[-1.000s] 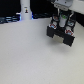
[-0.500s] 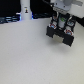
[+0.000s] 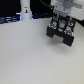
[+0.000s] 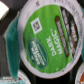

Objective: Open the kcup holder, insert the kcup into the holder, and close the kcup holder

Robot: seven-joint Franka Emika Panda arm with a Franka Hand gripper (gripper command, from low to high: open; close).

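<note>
- The kcup holder [image 3: 61, 31] is seen in the exterior view as a dark, boxy unit with a pale square patch on its front, standing towards the exterior view's right on the pale tabletop [image 3: 30, 57]. Whether its drawers are open cannot be told.
- The kcup [image 4: 47, 41] fills the wrist view: a round green foil lid with a white rim, printed "DARK MAGIC" beside a white logo patch and a dark label band. In the exterior view it cannot be made out.

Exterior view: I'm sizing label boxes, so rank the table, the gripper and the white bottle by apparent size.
table, far largest
gripper
white bottle, smallest, though seemingly farther back, so true size unsure
</note>
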